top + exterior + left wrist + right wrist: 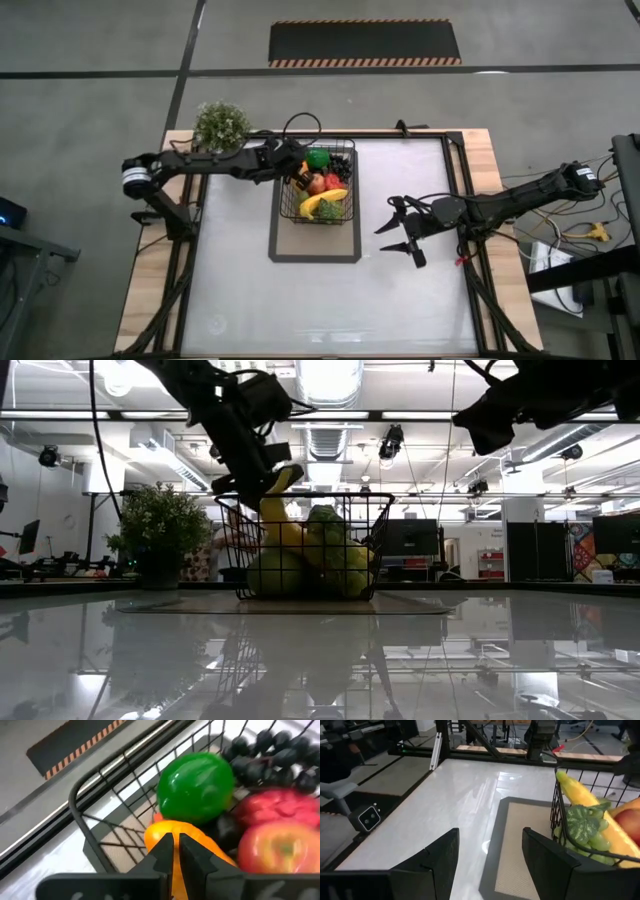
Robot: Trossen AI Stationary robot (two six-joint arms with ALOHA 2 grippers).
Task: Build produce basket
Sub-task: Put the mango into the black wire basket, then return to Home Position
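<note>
the black wire basket (pixel 318 190) sits on the far end of a dark-edged mat (pixel 314 250) at the middle of the table's far edge, filled with fruit (pixel 325 185). the left claw (pixel 174 851) hangs inside its left side, fingers pinched together over an orange piece (pixel 176 832), holding nothing. the right claw (pixel 404 229) hovers open and empty to the basket's right.

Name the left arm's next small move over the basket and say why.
Probably lift the left gripper straight up, clear of the basket. Its fingers are shut with nothing between them, just above the orange piece that lies among the green lime, the red apple and the dark grapes. The right gripper waits open beside the mat.
</note>
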